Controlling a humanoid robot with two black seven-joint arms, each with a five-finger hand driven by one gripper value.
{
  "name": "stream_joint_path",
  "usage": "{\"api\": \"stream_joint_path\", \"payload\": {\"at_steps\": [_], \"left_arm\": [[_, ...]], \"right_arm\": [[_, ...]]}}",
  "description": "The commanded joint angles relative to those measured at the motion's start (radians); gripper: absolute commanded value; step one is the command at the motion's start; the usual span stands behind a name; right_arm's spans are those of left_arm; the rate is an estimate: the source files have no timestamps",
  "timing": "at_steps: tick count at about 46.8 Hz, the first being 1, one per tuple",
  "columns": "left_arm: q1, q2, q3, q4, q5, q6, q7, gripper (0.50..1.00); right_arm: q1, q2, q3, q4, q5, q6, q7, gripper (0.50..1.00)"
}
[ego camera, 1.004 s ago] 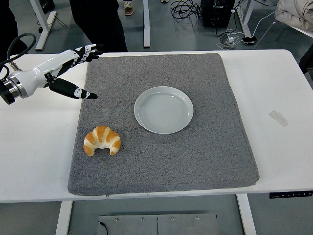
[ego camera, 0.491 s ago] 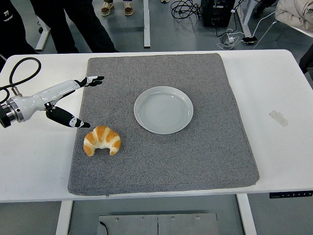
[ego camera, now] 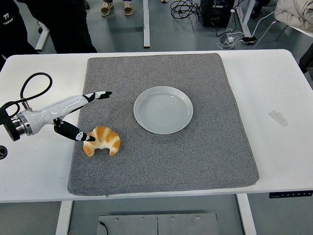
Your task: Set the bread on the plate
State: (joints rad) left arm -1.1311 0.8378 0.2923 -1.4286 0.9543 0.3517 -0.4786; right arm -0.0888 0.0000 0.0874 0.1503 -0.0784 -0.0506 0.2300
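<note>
Reach step: our left hand (ego camera: 80, 115) spread open, empty, thumb tip above the bread (ego camera: 102, 140), left of the plate (ego camera: 164, 109). Next: close fingers around it.

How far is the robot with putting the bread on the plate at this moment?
Nothing is finished yet: the plate is empty and the bread lies on the grey mat, left of and nearer than the plate. In hand: the left hand is open beside the bread, its thumb tip above the bread's left edge, no grasp visible. Left: grasp, lift, carry, set down.
</note>
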Motion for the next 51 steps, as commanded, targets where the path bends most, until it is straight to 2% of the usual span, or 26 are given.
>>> {"api": "stream_joint_path", "payload": {"at_steps": [1,16,30,41,51], "left_arm": [[0.002,-0.002,0.011,-0.001,0.011,0.016,0.003,0.983],[0.022,0.004,0.016,-0.009,0.015,0.026,0.011,0.983],[0.025,0.001,0.076,-0.007,0.075,0.133,0.011,0.983],[0.034,-0.020,0.085,-0.004,0.083,0.188,0.011,0.983],[0.056,-0.051,0.085,-0.001,0.081,0.211,0.011,0.983]], "right_arm": [[0.000,0.000,0.000,0.000,0.000,0.000,0.000,1.000],[0.000,0.000,0.000,0.000,0.000,0.000,0.000,1.000],[0.000,0.000,0.000,0.000,0.000,0.000,0.000,1.000],[0.000,0.000,0.000,0.000,0.000,0.000,0.000,1.000],[0.000,0.000,0.000,0.000,0.000,0.000,0.000,1.000]]}}
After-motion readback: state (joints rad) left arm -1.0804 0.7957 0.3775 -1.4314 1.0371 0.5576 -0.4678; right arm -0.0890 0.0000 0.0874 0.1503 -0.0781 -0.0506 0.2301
